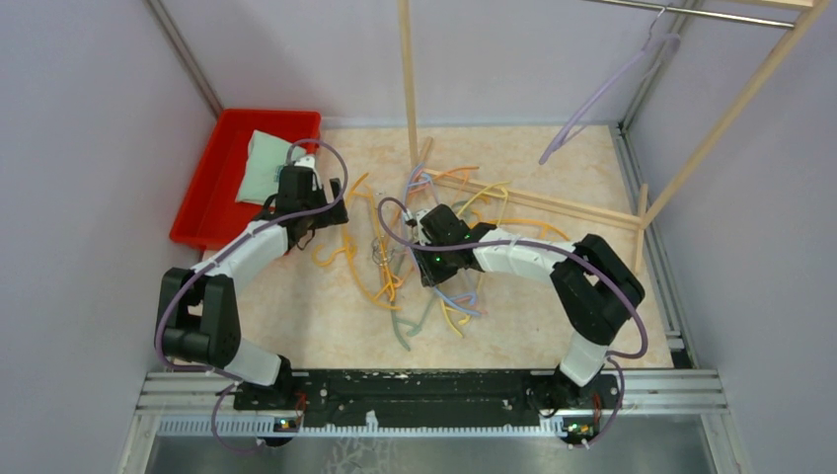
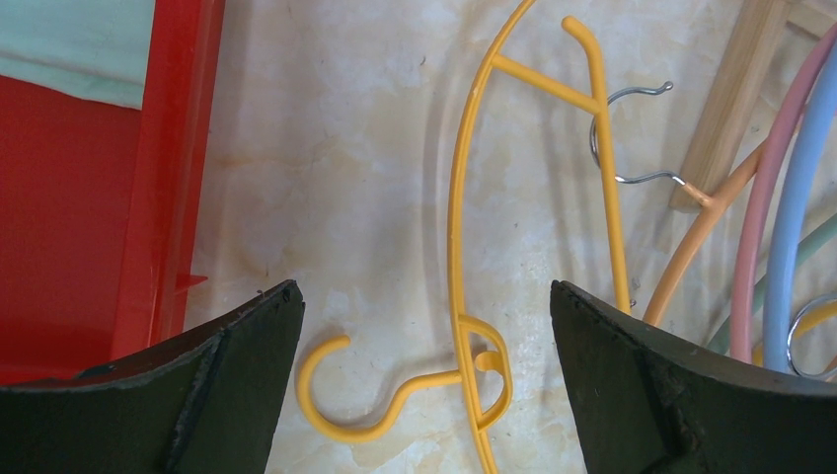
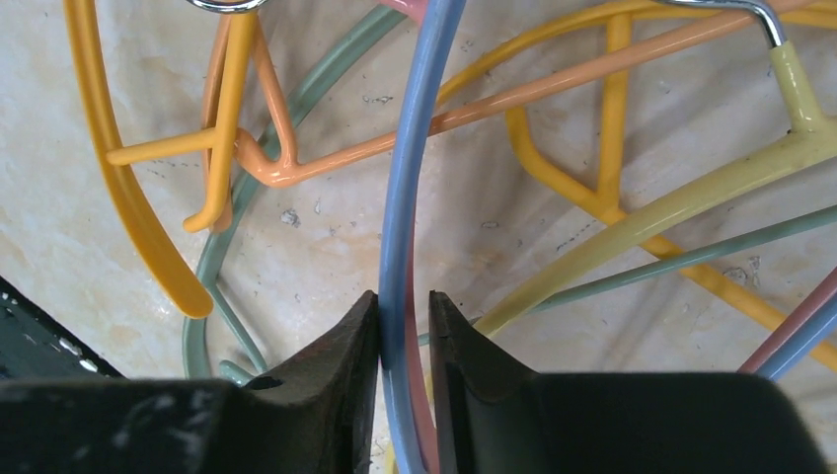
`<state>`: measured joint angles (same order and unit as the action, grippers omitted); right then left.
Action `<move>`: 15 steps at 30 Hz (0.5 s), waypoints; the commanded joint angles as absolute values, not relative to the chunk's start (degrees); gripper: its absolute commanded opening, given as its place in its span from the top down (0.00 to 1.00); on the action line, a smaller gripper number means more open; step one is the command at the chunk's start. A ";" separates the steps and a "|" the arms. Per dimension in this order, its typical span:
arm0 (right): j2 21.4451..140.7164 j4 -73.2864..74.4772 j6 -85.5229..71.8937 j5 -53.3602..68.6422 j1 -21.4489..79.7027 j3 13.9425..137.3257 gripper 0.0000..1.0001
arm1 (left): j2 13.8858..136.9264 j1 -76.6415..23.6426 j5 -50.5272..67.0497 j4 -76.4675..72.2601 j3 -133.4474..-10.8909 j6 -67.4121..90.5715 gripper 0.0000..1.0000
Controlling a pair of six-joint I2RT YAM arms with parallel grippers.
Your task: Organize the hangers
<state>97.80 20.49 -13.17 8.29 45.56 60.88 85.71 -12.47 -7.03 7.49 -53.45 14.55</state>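
Observation:
A tangle of coloured hangers [image 1: 395,281] lies on the table between my two grippers. My left gripper [image 2: 424,291] hovers wide open over a yellow hanger [image 2: 456,227], whose plastic hook [image 2: 336,415] lies between the fingers, untouched. My right gripper [image 3: 405,296] reaches down into the pile and is closing on the bar of a blue hanger [image 3: 400,197], with a pink hanger [image 3: 422,415] beside it between the fingers. Orange, green and pale yellow hangers cross underneath. One lavender hanger [image 1: 612,84] hangs from the metal rod [image 1: 691,12] at the upper right.
A red bin [image 1: 212,188] holding a pale green cloth [image 1: 262,168] sits at the left, close beside my left gripper [image 1: 331,215]. Wooden rack poles [image 1: 533,202] lie across the far side of the pile, and one upright pole [image 1: 407,79] rises behind it.

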 commanded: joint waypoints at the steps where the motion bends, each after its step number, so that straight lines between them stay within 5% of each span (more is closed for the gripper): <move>1: 95.32 21.25 -12.12 6.37 45.35 65.59 0.80 | 84.60 -12.39 -8.42 7.91 -53.00 13.62 0.00; 10: 82.05 27.32 -10.49 8.87 45.36 73.11 0.81 | 84.38 -12.39 -8.35 7.56 -52.88 14.30 0.00; 15: 84.28 27.20 -9.68 7.24 45.25 70.44 0.76 | 84.57 -12.39 -7.98 7.13 -52.47 14.99 0.00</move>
